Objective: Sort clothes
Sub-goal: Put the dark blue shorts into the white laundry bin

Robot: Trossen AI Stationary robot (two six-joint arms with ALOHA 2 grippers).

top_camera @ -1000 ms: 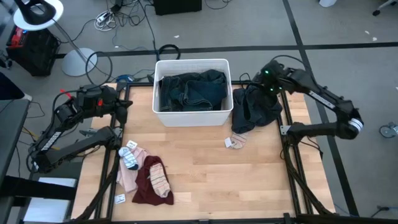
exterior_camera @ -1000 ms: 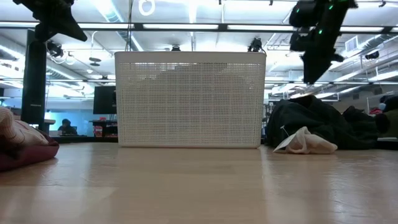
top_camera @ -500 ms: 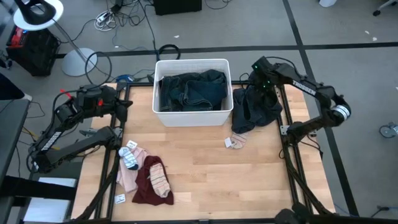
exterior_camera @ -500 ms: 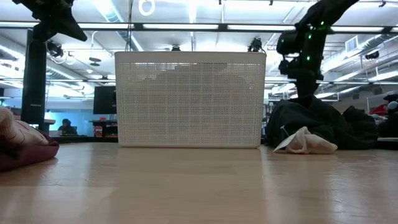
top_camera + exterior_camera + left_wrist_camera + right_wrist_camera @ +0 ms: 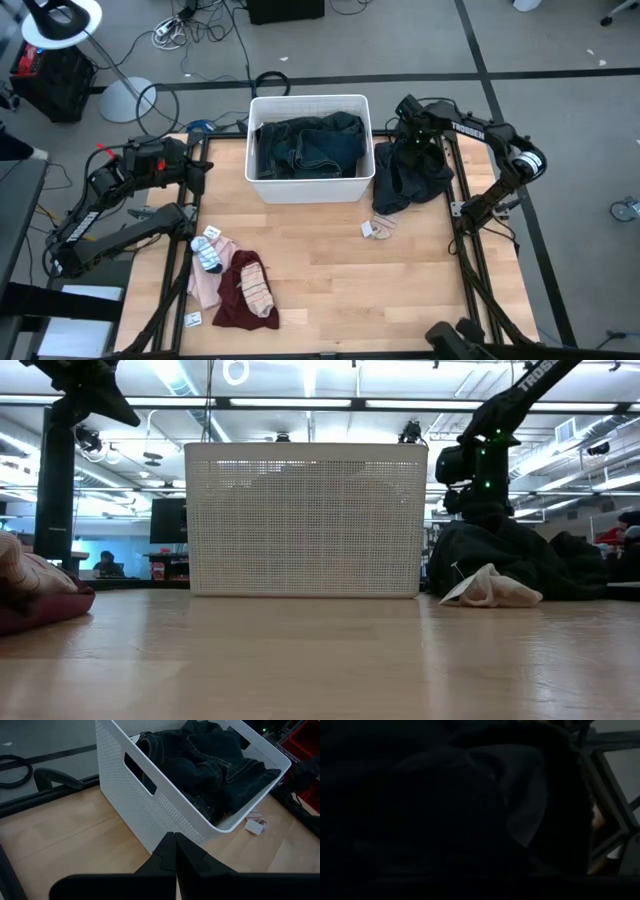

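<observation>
White lettering runs along the right arm (image 5: 530,378) near the top of the low view, at about one o'clock from the white bin (image 5: 305,520); it looks like "TROSSEN", though only part shows. The same arm's link (image 5: 470,126) carries pale lettering in the high view, reading "TROSSEN".

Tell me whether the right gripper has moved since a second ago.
Yes. In the high view the right gripper has travelled left toward the white rectangular plastic bin and now sits down on the dark black garment pile beside it.
</observation>
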